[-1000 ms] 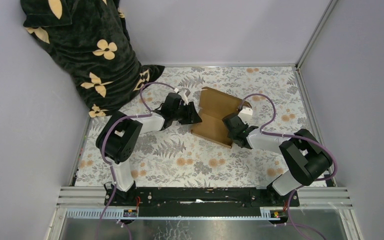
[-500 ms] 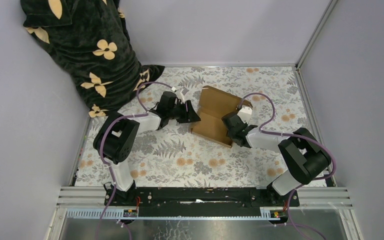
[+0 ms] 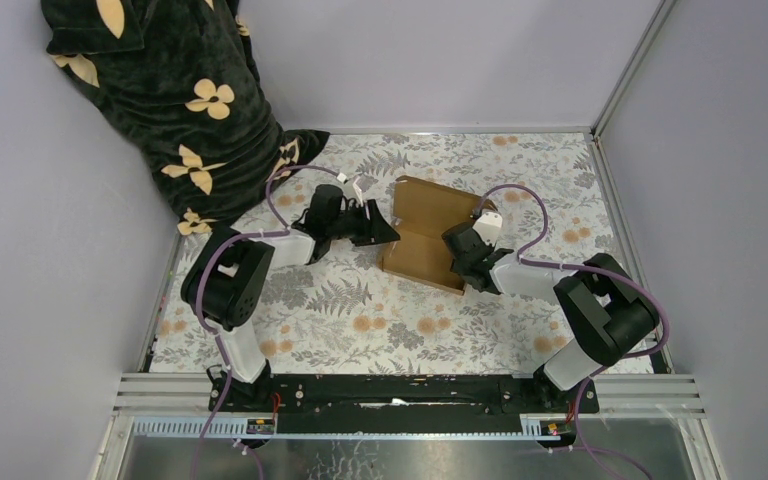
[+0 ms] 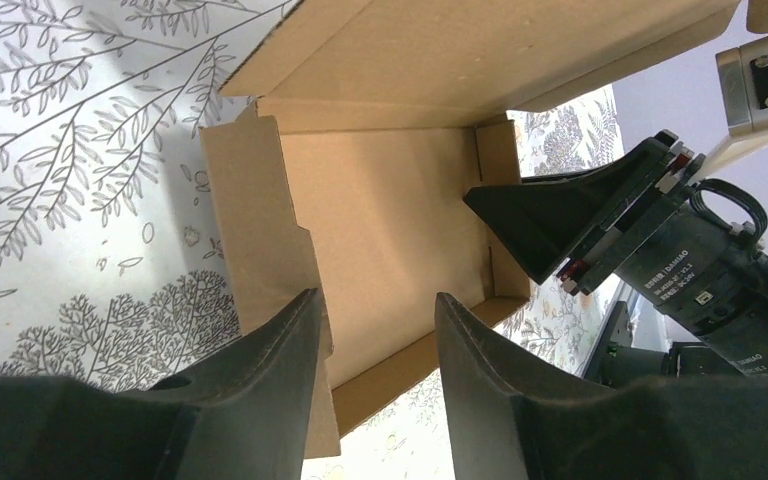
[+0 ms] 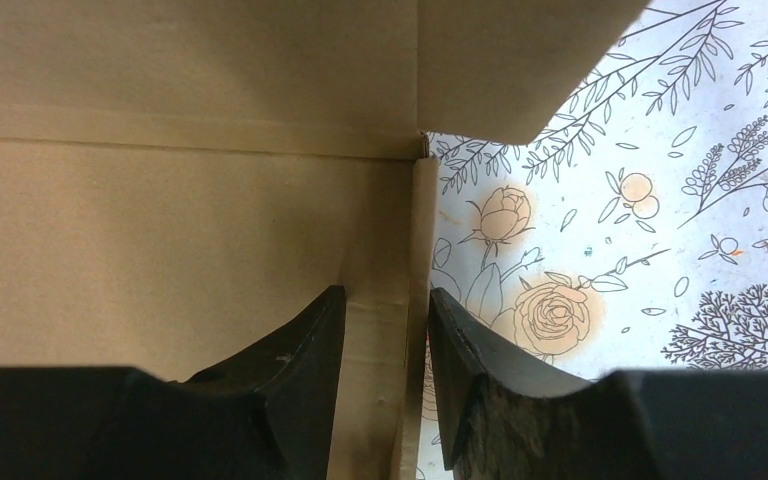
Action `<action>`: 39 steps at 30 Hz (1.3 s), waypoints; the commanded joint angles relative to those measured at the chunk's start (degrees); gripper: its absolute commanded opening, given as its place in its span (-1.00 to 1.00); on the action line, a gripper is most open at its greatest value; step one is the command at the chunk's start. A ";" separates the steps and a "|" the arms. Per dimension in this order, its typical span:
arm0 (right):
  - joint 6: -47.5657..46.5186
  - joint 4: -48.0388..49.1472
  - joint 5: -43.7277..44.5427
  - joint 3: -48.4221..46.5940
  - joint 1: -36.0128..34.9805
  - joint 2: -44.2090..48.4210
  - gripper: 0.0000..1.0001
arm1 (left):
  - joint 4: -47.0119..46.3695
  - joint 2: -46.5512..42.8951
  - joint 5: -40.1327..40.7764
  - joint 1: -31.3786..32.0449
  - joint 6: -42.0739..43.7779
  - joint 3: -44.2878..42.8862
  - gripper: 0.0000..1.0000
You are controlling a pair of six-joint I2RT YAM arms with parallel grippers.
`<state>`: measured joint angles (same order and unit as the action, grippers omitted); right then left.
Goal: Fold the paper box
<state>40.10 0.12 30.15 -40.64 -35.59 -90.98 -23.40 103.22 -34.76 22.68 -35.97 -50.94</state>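
One paper box [image 3: 428, 222], brown, part-folded, upper centre of the floral table [image 3: 360, 320]. Left gripper [image 4: 375, 298]: jaws half apart at its left flap, nothing held. Right gripper [image 5: 385, 292]: half apart astride the right edge strip, unclamped.

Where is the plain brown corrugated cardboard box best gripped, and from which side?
Likely by its narrow side flaps, thin enough to fit between fingers; the brown corrugated cardboard box lies open, its broad panels offering no hold. Come in from each side: left gripper astride the notched flap, right gripper astride the opposite edge strip.
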 commanded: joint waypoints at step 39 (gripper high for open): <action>-0.59 -1.17 -3.69 -0.66 0.13 -1.66 -0.11 | -1.67 2.30 5.75 -3.83 -2.07 4.08 -0.24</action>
<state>39.29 0.54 29.54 -40.66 -35.59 -91.02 -20.91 105.21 -27.64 18.61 -37.60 -46.26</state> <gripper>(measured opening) 0.441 0.380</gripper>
